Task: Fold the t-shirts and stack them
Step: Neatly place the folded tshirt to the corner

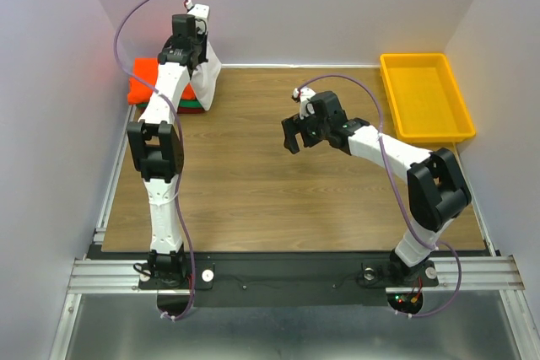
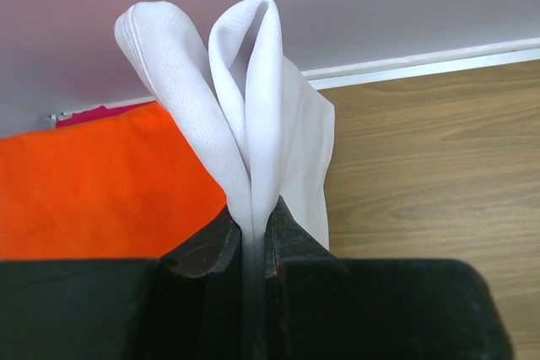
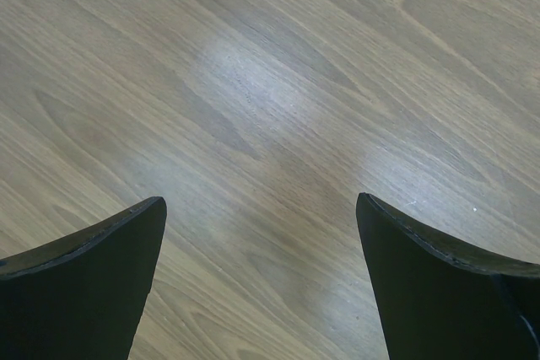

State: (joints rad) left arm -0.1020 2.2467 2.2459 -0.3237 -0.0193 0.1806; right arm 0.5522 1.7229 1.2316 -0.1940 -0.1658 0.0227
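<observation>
Pinching a bunched fold of the white t-shirt (image 2: pixel 253 99), the left gripper (image 2: pixel 253 238) has its two dark fingers (image 2: pixel 291 238) pressed tight against the cloth, which rises out of them in two soft loops. In the top view this arm reaches into the far left corner of the wooden table (image 3: pixel 253 82), and the white cloth hangs down at the right side of the stack there. That stack is folded, with the bright orange t-shirt (image 2: pixel 101 183) on top, a strip of the green t-shirt (image 1: pixel 187 100) showing under it and the dark red t-shirt (image 1: pixel 193 110) lowest. Whether the white cloth touches the stack or the table cannot be told. The right gripper (image 3: pixel 260 201) is over the middle of the table, well apart from the shirts, its jaws spread wide with only bare wood between them. A yellow tray (image 1: pixel 422 94) sits at the far right corner.
</observation>
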